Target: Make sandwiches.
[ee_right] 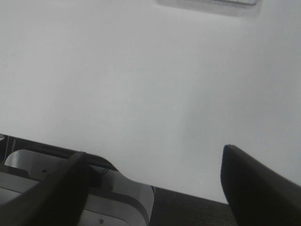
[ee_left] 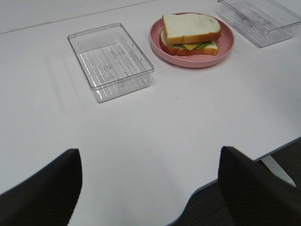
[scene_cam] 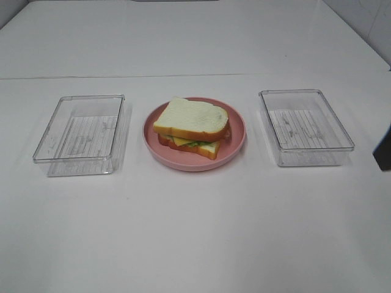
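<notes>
One stacked sandwich [scene_cam: 192, 128] lies on the pink plate [scene_cam: 235, 148] in the middle of the table: white bread with orange-brown crust on top and bottom, yellow cheese and green lettuce showing between. The left wrist view shows the same sandwich [ee_left: 190, 34] on the plate [ee_left: 160, 47]. My left gripper [ee_left: 148, 188] hangs open over the table's near edge, far from the plate, nothing between its fingers. My right gripper [ee_right: 153, 183] is open too, above the table's edge, holding nothing. A dark bit of the right arm [scene_cam: 383, 148] shows at the right border of the high view.
Two clear plastic trays stand on either side of the plate, one to the left [scene_cam: 80, 133] and one to the right [scene_cam: 304, 126]; both look empty. In the left wrist view the left tray [ee_left: 110, 60] is nearest. A grey base part [ee_right: 70, 193] sits below the table edge.
</notes>
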`<state>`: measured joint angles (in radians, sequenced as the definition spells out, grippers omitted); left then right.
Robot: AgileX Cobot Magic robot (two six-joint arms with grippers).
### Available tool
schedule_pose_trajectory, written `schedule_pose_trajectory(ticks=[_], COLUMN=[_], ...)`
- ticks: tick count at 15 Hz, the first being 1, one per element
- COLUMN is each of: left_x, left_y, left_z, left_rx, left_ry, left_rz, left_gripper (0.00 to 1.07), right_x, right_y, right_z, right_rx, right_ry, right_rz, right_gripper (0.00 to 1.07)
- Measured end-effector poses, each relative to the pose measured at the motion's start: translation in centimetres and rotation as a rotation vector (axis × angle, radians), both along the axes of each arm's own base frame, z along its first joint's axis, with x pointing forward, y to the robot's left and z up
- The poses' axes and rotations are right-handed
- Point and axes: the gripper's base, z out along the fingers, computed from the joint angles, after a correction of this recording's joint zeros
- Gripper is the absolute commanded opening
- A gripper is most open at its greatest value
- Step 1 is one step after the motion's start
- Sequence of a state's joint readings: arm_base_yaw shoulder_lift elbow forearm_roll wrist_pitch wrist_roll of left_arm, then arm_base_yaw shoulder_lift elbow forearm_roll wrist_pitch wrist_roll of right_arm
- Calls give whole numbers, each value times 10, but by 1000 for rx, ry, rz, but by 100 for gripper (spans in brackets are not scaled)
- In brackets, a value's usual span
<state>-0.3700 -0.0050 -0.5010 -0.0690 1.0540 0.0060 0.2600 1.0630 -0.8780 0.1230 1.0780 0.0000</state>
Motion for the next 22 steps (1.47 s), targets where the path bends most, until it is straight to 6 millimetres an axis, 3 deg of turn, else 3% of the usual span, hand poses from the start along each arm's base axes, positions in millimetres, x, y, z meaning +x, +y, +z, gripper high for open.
schedule_pose_trajectory(ticks=[6, 11, 15, 22], left_x=[0, 0, 0, 0], left_y=[0, 0, 0, 0], left_z=[0, 0, 0, 0], left_rx=[0, 15, 16, 17], left_ry=[0, -7, -8, -8], left_rz=[0, -9, -11, -11], left_gripper=[76, 76, 76, 76], right_x=[-95, -140, -154, -154], right_y=[-25, -35, -39, -39], right_z=[-43, -29, -28, -28], right_rx=[28, 89, 73, 73], right_ry=[-71, -395, -530, -531], right_rz=[2, 82, 145, 145], right_gripper=[72, 72, 72, 72])
